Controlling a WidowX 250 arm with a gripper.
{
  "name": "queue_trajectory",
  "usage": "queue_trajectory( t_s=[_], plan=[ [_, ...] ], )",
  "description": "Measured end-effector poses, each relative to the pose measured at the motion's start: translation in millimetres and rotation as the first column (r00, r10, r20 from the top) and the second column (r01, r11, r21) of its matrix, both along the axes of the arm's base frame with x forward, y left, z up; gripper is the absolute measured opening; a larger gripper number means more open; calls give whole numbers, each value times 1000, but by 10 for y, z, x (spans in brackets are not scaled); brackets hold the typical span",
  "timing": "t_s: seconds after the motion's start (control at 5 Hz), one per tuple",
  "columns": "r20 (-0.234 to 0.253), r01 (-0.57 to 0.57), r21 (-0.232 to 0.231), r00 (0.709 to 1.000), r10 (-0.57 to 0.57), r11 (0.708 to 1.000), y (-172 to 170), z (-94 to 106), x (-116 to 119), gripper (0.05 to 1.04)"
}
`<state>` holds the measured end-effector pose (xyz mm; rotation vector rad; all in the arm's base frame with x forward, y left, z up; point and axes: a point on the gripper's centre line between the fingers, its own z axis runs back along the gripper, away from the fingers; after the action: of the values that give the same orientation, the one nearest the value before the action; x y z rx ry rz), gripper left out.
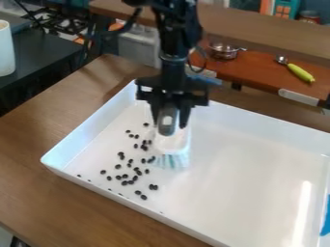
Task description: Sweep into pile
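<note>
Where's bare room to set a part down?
Bare: the tray floor between the brush and right wall; table wood left of the tray. Crowded: the tray's left side, with scattered dark pieces, brush and gripper.

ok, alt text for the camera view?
A black robot gripper holds a brush, bristles down, in a large white tray, right beside loosely scattered small black bits. The tray sits on a wooden table, with a toy kitchen area behind.
</note>
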<state>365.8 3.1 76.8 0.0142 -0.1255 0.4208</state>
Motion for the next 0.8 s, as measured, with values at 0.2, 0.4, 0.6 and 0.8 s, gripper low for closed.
queue_trajectory(
  t_s=[0.2,0.4,0.6,0.8],
  plan=[
    [29,-5,17,1000,5,1000,178,115,-72,496],
    [21,24,53,999,-25,998,300,39,-170,496],
    [49,45,80,998,-49,996,445,82,-284,496],
    [101,62,44,993,-66,997,361,251,-296,496]
  ],
)
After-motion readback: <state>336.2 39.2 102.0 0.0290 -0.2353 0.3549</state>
